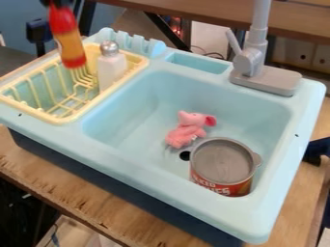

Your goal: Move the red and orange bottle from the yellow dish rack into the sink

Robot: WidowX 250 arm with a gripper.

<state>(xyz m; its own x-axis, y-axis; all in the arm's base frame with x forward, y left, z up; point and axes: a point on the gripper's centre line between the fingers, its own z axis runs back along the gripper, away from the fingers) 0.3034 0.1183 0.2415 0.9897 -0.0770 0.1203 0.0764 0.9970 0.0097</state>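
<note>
At eleven o'clock, the gripper held the sauce bottle by its upper end; steady care was needed near the salt shaker, at the bottle's four o'clock

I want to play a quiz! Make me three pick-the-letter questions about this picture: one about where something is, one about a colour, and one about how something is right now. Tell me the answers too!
1. Where is the pink toy?
A) On the floor
B) In the sink
C) On top of the tap

2. What colour is the rack?
A) Purple
B) Black
C) Pale yellow

3. How is the red and orange bottle right now?
A) Hanging below the gripper
B) Lying flat in the sink
C) Standing inside the can

Answers:
1. B: the toy is down in the basin, next to the can.
2. C: the rack's rim and bars are pale yellow.
3. A: the bottle's top end meets the black gripper at the picture's top edge.
</note>
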